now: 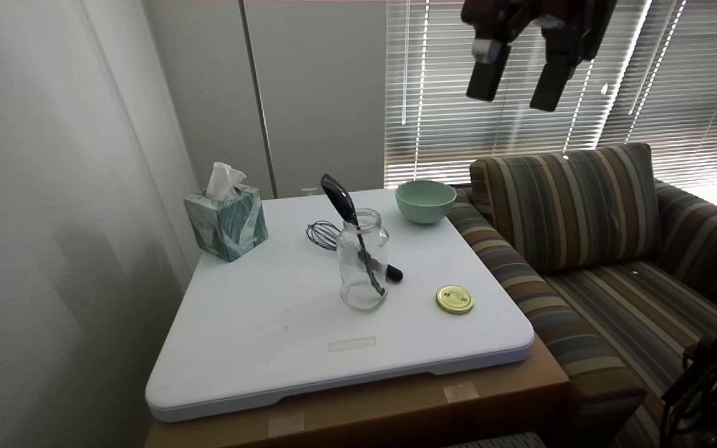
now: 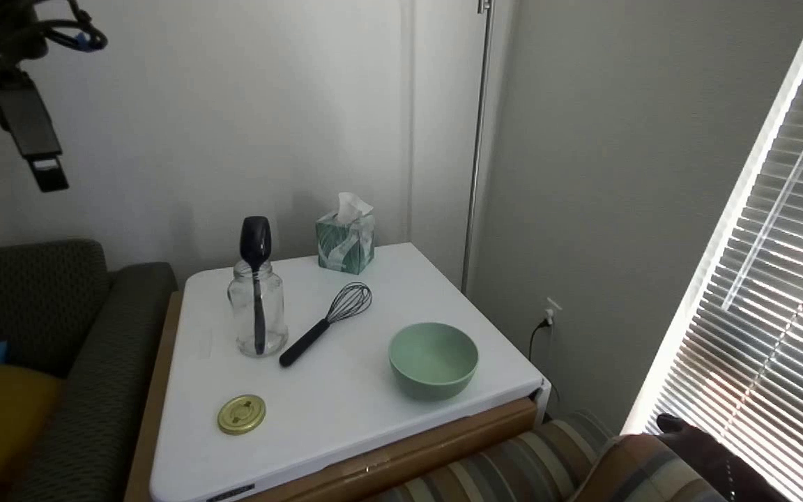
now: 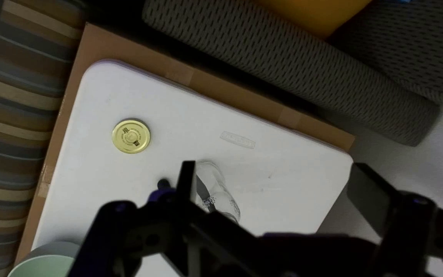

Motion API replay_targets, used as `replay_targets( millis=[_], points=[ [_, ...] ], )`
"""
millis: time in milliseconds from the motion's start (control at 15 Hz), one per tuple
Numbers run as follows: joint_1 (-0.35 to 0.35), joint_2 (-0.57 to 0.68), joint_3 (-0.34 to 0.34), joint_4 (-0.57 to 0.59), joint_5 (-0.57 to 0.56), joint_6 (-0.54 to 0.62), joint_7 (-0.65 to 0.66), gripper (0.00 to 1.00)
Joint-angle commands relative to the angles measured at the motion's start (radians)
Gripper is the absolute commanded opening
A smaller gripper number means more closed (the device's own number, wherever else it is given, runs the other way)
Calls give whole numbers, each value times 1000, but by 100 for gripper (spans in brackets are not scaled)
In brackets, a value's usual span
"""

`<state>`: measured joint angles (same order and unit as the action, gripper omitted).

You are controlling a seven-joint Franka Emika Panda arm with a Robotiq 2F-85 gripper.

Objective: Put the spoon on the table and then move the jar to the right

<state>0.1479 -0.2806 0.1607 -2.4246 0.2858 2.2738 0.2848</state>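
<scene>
Spoon point(image 1: 347, 211) is leaning in jar point(image 1: 351, 266), pointing bowl-up, long axis tilting off vertical; gripper point(image 1: 513, 101) is hovering, fingers point(image 1: 548, 90) standing wide.

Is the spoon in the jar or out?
In: both exterior views show the spoon handle-down inside the jar, handle visible through the glass, its head above the rim.

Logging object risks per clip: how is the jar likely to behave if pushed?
The jar stands taller than it is wide, with the spoon leaning out above its rim, so a high push might tip it. Its round body could then roll. The clear glass suggests it is rigid, perhaps slippery, and likely to break if it falls off the table.
</scene>
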Motion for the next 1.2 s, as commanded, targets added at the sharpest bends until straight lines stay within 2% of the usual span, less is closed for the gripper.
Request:
replay_targets(
  millis=[0,200,467,600,800,867,1133],
  points=[
    [11,147,7,76,8,86,-46,100],
    [16,275,14,171,-68,106,-106,100],
    [25,433,11,323,-282,90,-115,100],
    [33,506,2,402,-346,92,-122,100],
    [29,594,5,504,-331,78,-167,100],
    [37,529,0,428,-335,92,-123,100],
    [42,547,-1,448,-334,91,-124,100]
  ],
)
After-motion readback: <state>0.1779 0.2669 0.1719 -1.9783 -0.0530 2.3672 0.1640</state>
